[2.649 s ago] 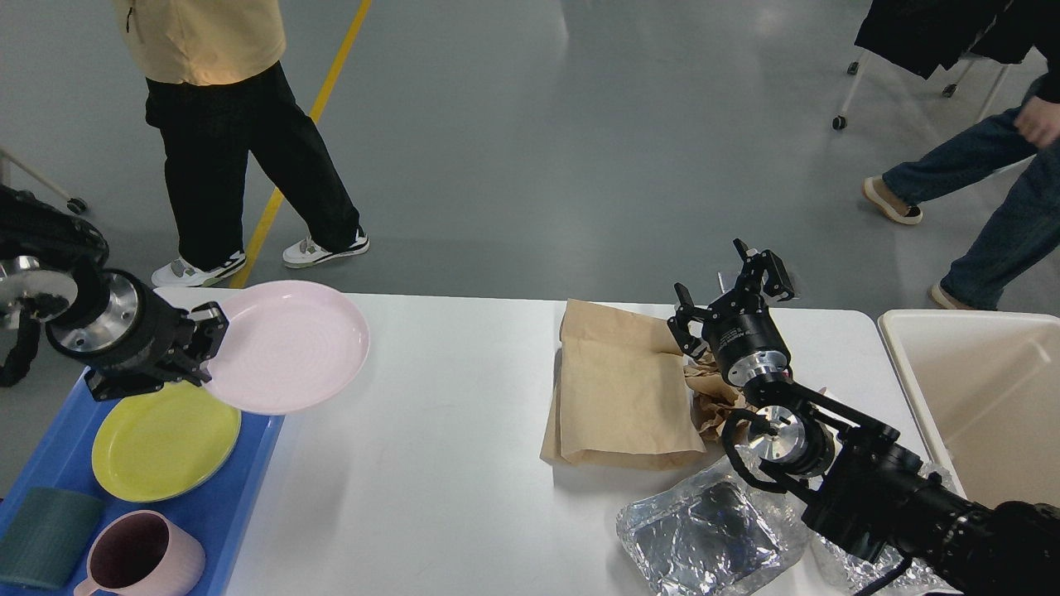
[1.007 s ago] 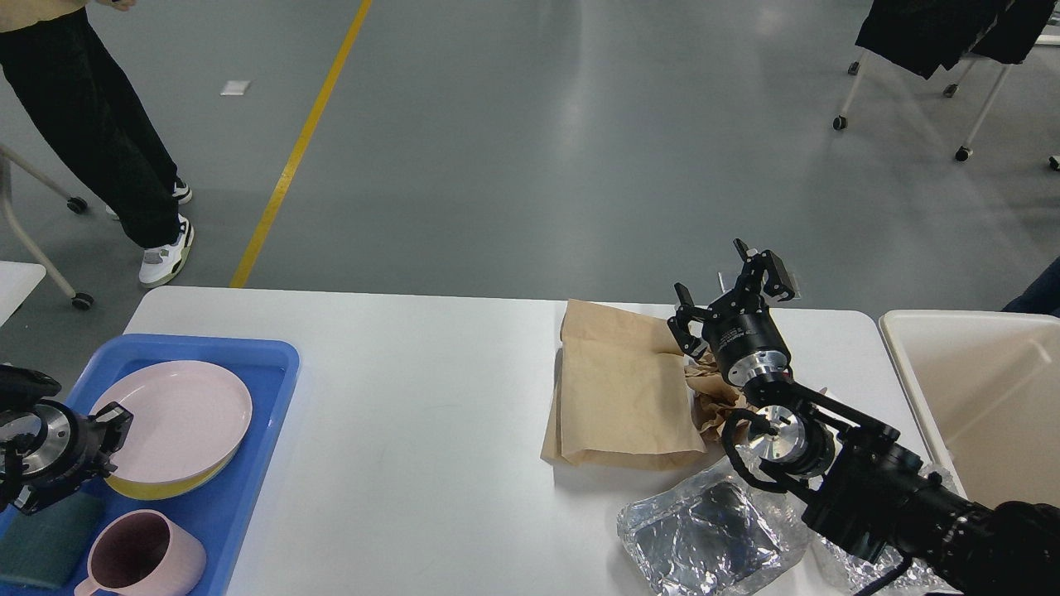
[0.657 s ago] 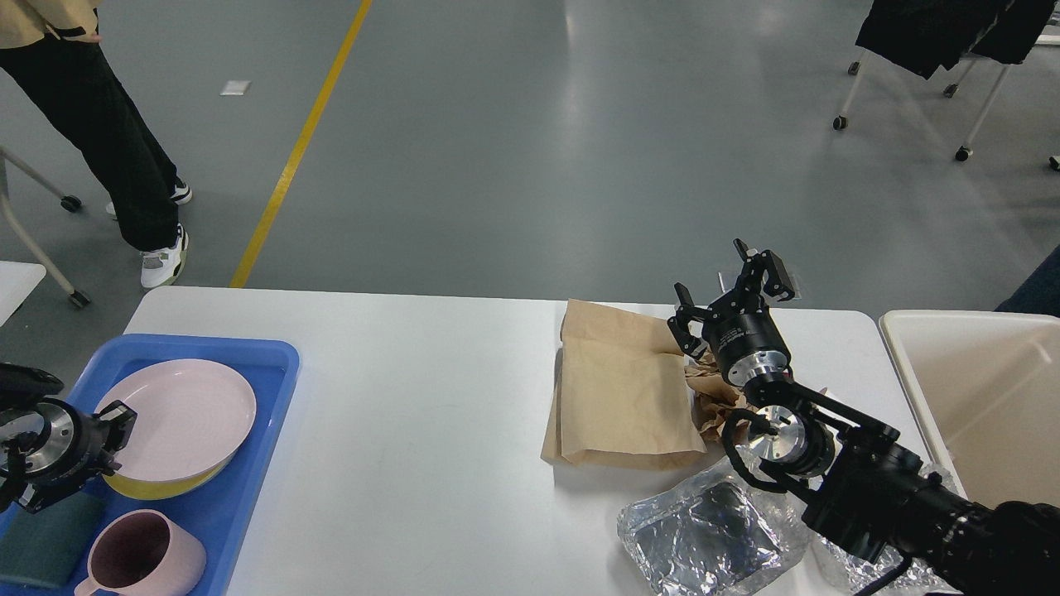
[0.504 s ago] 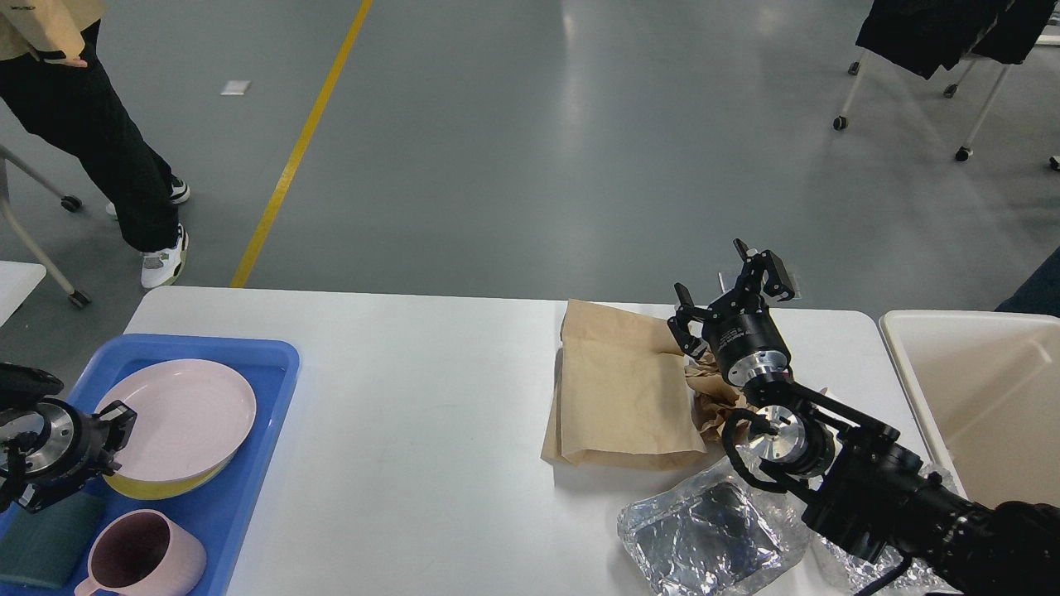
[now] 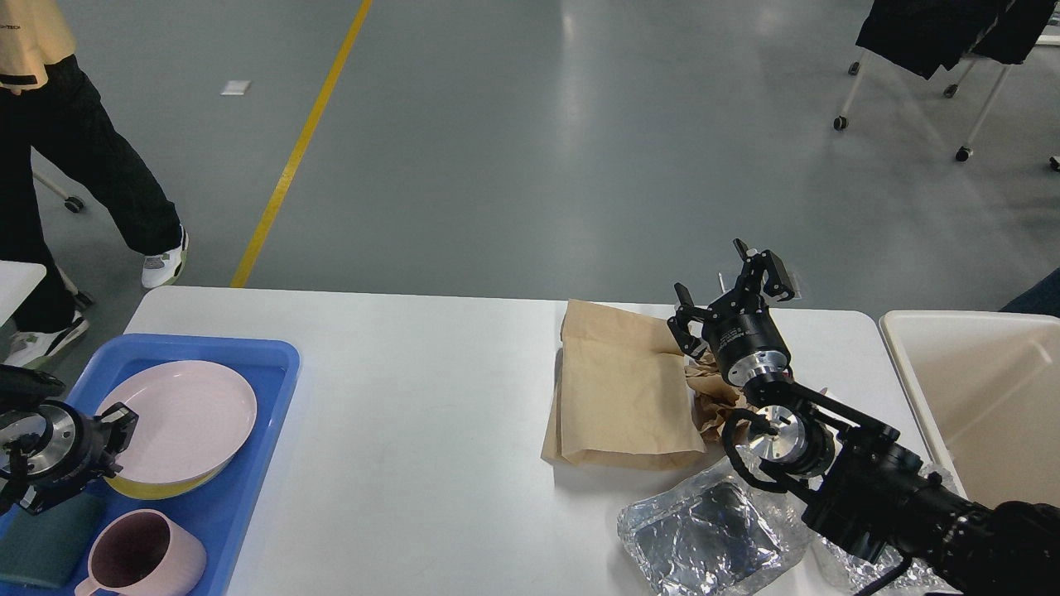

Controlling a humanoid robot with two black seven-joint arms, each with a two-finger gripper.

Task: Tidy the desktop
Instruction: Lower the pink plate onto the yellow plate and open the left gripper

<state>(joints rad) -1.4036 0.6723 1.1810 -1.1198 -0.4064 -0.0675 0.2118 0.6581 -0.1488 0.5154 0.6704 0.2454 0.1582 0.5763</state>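
At the tabletop's (image 5: 414, 430) near right edge lies crumpled foil (image 5: 704, 538). Off its left edge, on a blue tray (image 5: 248, 463), the left end effector (image 5: 116, 443) sits at a pink plate's (image 5: 186, 418) rim; I cannot tell its grip. Farther right, the right end effector (image 5: 729, 294) hangs released above a brown paper bag (image 5: 617, 389).

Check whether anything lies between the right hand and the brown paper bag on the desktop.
Nothing visible does. The right hand, open, hangs at the paper bag's right edge on the desktop; crumpled paper and foil lie nearer, off its path.
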